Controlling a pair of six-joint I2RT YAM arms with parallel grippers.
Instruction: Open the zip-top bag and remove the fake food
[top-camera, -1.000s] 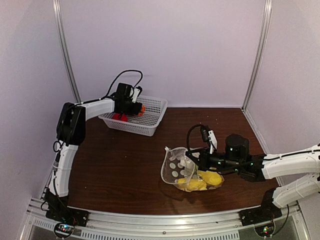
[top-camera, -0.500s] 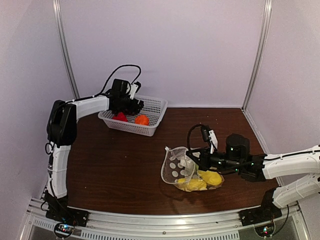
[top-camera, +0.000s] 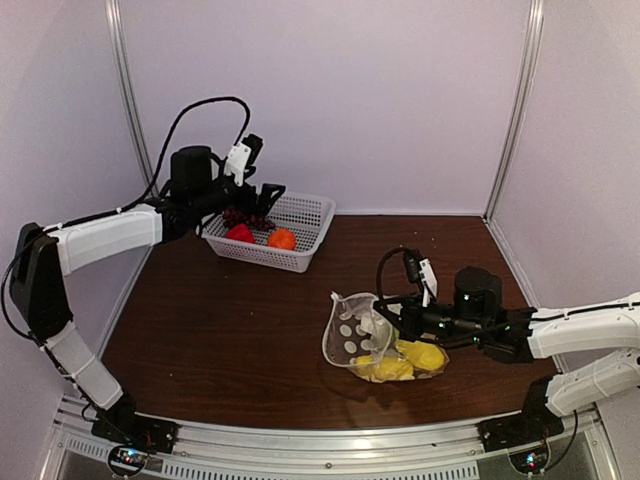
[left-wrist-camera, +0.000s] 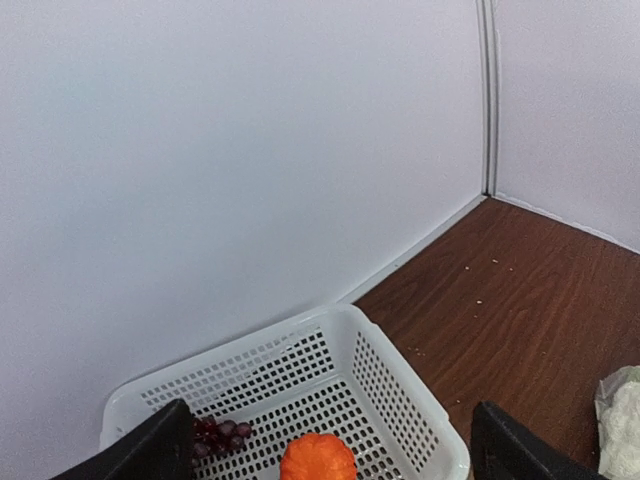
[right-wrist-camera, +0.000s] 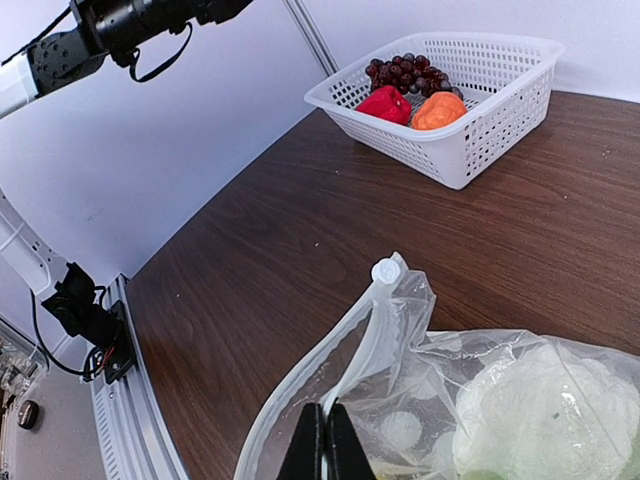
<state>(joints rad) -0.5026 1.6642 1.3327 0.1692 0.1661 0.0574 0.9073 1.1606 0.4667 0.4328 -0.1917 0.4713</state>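
The zip-top bag (top-camera: 362, 343) lies on the table, its mouth open to the left. Yellow fake food (top-camera: 412, 357) lies inside it, and a white lumpy piece (right-wrist-camera: 540, 410) shows through the plastic. My right gripper (top-camera: 387, 318) is shut on the bag's upper rim strip (right-wrist-camera: 372, 345), as the right wrist view (right-wrist-camera: 325, 440) shows. My left gripper (top-camera: 262, 200) hangs open and empty above the white basket (top-camera: 305, 214). In the left wrist view (left-wrist-camera: 330, 410) its fingers stand wide apart. The orange piece (top-camera: 282, 238), red piece (top-camera: 239, 233) and purple grapes (right-wrist-camera: 405, 72) lie in the basket.
The basket stands at the back left near the wall. The bag's slider tab (right-wrist-camera: 386, 271) sticks up at the end of the rim. Walls close the table on the left, back and right.
The orange piece has gone from my left gripper into the basket. The left gripper has opened, risen and drawn back to the left. The right gripper and bag have not moved.
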